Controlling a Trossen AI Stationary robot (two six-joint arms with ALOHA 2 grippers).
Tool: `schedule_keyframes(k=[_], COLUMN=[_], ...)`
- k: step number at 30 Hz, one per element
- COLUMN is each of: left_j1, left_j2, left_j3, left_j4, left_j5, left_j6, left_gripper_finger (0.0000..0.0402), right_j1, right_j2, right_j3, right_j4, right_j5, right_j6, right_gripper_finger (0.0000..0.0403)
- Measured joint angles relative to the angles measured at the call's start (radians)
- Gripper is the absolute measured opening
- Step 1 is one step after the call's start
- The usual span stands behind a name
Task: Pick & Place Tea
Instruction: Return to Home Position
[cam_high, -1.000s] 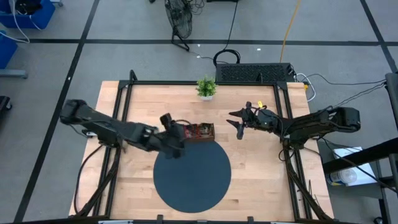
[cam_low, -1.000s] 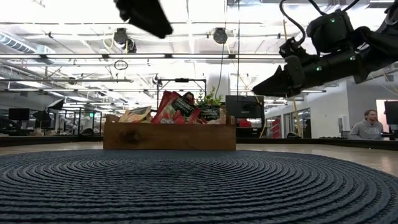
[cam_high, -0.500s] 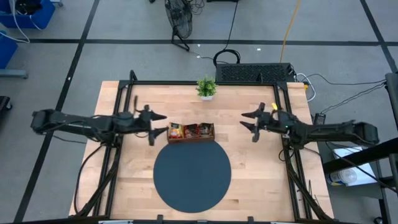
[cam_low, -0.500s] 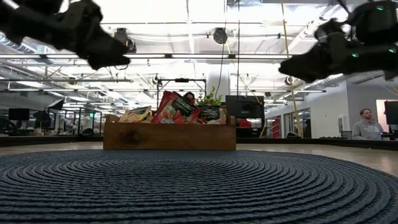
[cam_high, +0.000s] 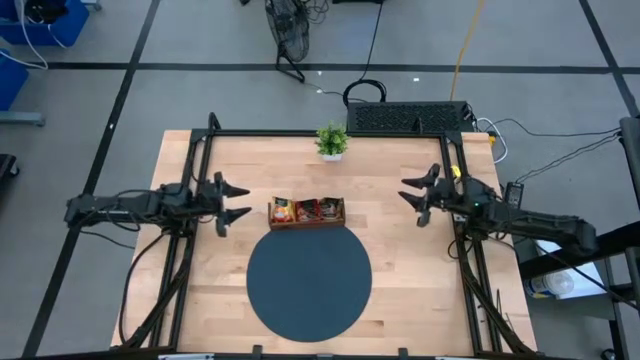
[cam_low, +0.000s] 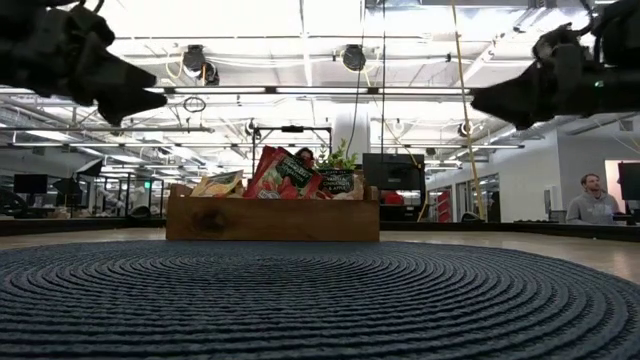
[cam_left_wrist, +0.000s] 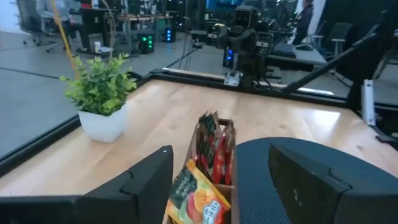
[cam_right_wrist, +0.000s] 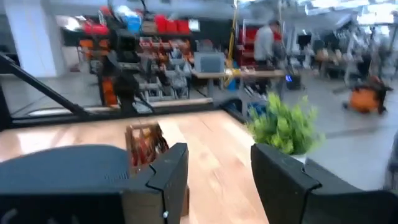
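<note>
Mat (cam_high: 309, 277), dark and round, fills lower centre; just above it, the wooden tray (cam_high: 307, 225) holds the tea sachets (cam_high: 300, 210). Left gripper (cam_high: 243, 200), mid-left, and right gripper (cam_high: 404, 190), mid-right, hover partly open, empty. Potted plant (cam_high: 332, 140) sits upper centre.

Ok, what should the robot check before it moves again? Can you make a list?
1. Left pincer open, holding nothing: ok.
2. Right pincer open, holding nothing: ok.
3. Tea sachets standing inside the wooden tray: ok.
4. No sachet lying on the dark mat: ok.
5. Both pincers apart from the tray, one on each side: ok.
6. Sachets sorted by colour in every slot: cannot tell.
</note>
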Motion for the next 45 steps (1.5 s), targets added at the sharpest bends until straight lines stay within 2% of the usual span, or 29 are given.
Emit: schedule_keyframes(k=[8,13,19,45], left_j1=[0.000,0.000,0.001,0.001], left_j2=[-0.196,-0.176,-0.157,-0.153], left_j3=[0.000,0.002,-0.001,0.000], left_j4=[-0.190,-0.217,-0.225,-0.209], left_j5=[0.007,-0.018,-0.031,-0.031], left_j6=[-0.042,-0.086,-0.088,-0.089], left_gripper_finger=[0.0264,0.0260,0.0266,0.0257], right_j1=[0.000,0.000,0.000,0.000], right_j2=[-0.245,-0.225,-0.224,-0.224], right_j3=[-0.001,0.002,0.002,0.001], right_j4=[-0.133,-0.137,-0.127,-0.127], right_j5=[-0.151,-0.149,-0.151,-0.152], right_j6=[-0.013,-0.011,0.110,0.111], right_gripper_finger=[0.0160,0.0160,0.0160,0.0160])
